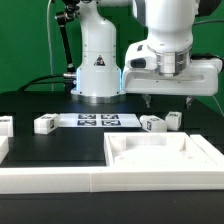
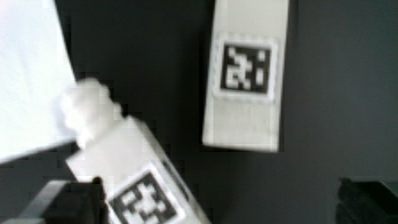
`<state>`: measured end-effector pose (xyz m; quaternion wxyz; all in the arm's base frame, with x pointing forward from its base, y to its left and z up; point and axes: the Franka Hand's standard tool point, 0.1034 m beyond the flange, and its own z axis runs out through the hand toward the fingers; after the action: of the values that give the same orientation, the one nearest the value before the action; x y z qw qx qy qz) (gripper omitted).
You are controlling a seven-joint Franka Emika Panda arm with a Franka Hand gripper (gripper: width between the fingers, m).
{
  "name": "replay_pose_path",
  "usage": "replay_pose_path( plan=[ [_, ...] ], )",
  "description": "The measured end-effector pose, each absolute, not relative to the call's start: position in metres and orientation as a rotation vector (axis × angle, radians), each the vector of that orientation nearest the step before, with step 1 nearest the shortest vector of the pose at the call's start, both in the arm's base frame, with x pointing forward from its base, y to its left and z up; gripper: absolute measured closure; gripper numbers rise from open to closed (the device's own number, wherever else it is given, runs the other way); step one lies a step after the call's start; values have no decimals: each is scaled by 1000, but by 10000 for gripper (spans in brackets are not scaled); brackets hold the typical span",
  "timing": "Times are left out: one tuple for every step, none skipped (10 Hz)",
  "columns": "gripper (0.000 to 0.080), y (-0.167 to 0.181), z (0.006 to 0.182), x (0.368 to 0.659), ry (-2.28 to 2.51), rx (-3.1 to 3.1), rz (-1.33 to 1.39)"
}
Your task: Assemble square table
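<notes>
Legs behind tabletop, flanking marker board

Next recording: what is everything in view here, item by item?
tabletop: one, white, rimmed, front of the table, toward the exterior view's right
legs: four, white with tags, behind the tabletop; two left (one cut off at the frame edge), two right
marker board: one, white with tags, between the leg pairs
rail: one, white, along the front
table: one, black
robot base: one, white with logo, at the back
gripper: one, open, empty, above the right legs
</notes>
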<state>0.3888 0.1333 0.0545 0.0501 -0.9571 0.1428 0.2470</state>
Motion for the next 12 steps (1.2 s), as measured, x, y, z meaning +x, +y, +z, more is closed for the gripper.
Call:
replay_pose_path(
  plan=[
    [151,133,52,393,427,-2896,799],
    [151,131,52,388,418,-2863,908],
    [151,135,50,391,399,-2828,979],
    [151,137,49,394,391,-2804,1024],
    [151,136,49,393,399,-2770,1094],
    [151,136,47,395,401,-2766,1098],
    [151,136,46,395,400,-2768,1095],
    [151,139,44,394,395,-2772,1085],
    [151,144,44,395,385,-2775,1078],
    [151,148,44,395,378,-2776,1069],
    [151,150,41,393,375,-2782,1057],
    [151,151,37,391,376,-2790,1039]
  ],
)
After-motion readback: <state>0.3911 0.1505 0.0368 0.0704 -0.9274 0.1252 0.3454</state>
